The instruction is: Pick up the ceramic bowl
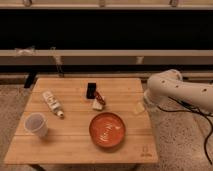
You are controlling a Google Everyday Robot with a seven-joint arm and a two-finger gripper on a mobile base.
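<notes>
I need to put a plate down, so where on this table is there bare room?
Bare wood: between the white cup and the ceramic bowl, and the back left corner behind the bottle. Crowded: the middle, where a black item and small wedge sit behind the bowl. The gripper is by the right edge, near a pale scrap.

Warm, dim light falls on a pale plank tabletop (pixel 70 142) standing on a speckled floor (pixel 10 117). Behind it, a long light-coloured ledge (pixel 100 56) runs beneath a broad black band (pixel 100 30) (glass or wall, impossible to say).
</notes>
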